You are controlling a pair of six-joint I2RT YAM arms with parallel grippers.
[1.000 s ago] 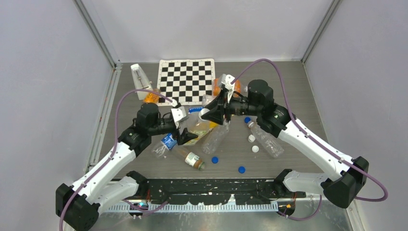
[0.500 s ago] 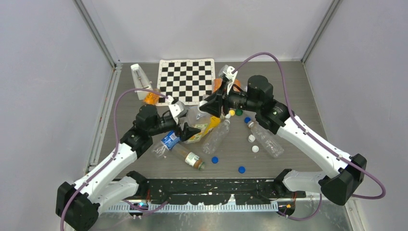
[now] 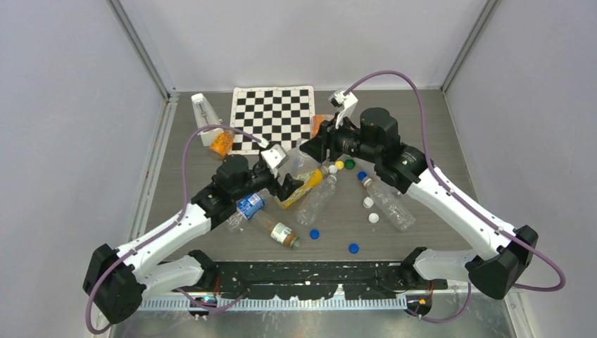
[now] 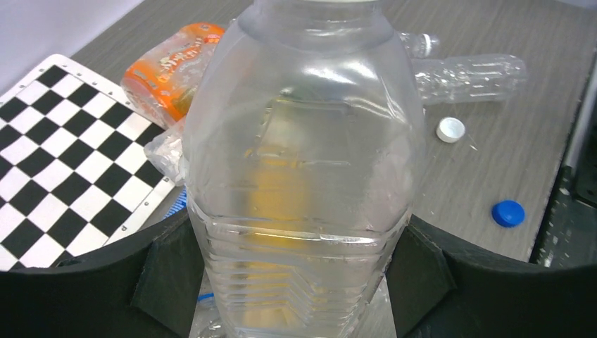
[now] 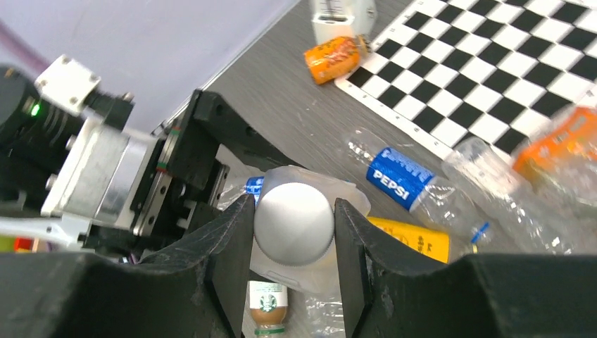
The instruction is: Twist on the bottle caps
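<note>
1. while the left gripper is clamped round the body of a clear bottle and holds it up over the clutter, the right gripper is closed on a white cap that sits right on that bottle's mouth.
2. the cap hides the neck, so it cannot be told whether the threads have caught or how far it is turned; it looks like a capping in hand, not one done.
3. no finished bottle shows for sure: the pepsi bottle, the brown bottle and two clear bottles lie flat on the table, and their mouths are too small to judge.
4. loose caps lie between them: two blue caps near the front, a third blue cap, two white caps, a yellow cap and a green cap near the right gripper.
5. so the task seems early: this cap needs turning tight, then most of the bottles are left to do.
</note>
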